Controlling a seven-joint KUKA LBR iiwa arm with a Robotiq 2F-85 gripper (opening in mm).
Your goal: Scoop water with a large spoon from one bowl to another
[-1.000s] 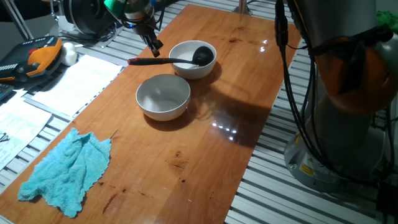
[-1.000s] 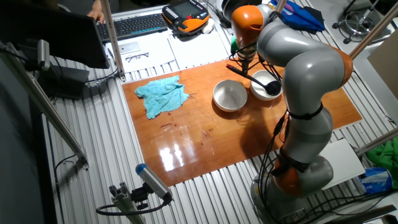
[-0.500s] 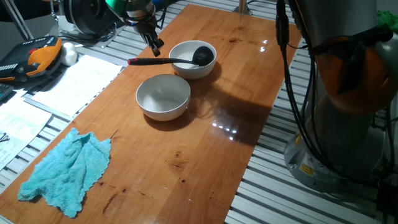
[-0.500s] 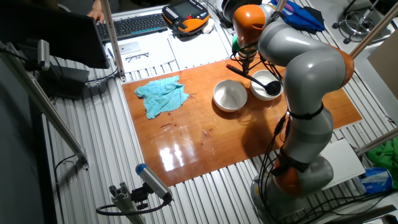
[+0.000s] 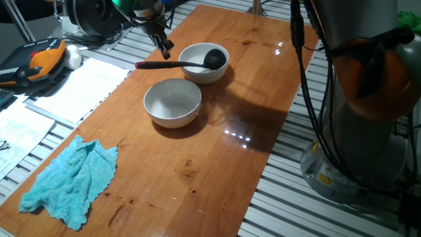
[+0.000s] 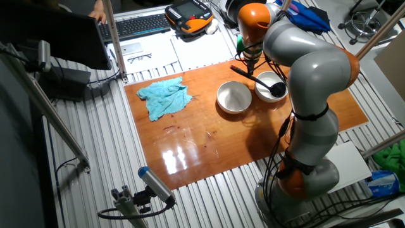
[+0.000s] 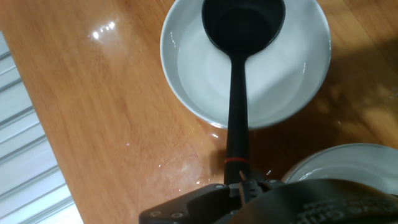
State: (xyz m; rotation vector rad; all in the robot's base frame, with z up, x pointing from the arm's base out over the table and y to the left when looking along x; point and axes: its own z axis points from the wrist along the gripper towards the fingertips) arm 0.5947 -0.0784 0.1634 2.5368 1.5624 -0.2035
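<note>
two white bowls sit side by side on the worktop (image 5: pixel 263 118). the far bowl (image 5: pixel 195 69) holds the spoon (image 5: pixel 197 62), its black head down inside and its long handle laid over the rim, the red tip sticking out toward the arm. that looks like a deliberate pose, since the handle is offered clear of the bowl where the jaws (image 5: pixel 164 50) can reach it. they hang just above the red end, closed, and i cannot tell from any view whether they touch the handle. the near bowl (image 5: pixel 172 103) looks empty, so i judge it is the one to be filled and no scoop has been carried over yet.

the hand view gives what the fixed views cannot: a faint ring on the far bowl's wall, which i take for the water (image 7: pixel 273 87), with the spoon's head sitting in it, and small wet glints on the wood beside the bowl. the fixed views in turn show the whole layout, the blue cloth (image 5: pixel 69 181) lying well apart near the worktop's end, and the arm (image 6: pixel 304 69) bending over both bowls.
</note>
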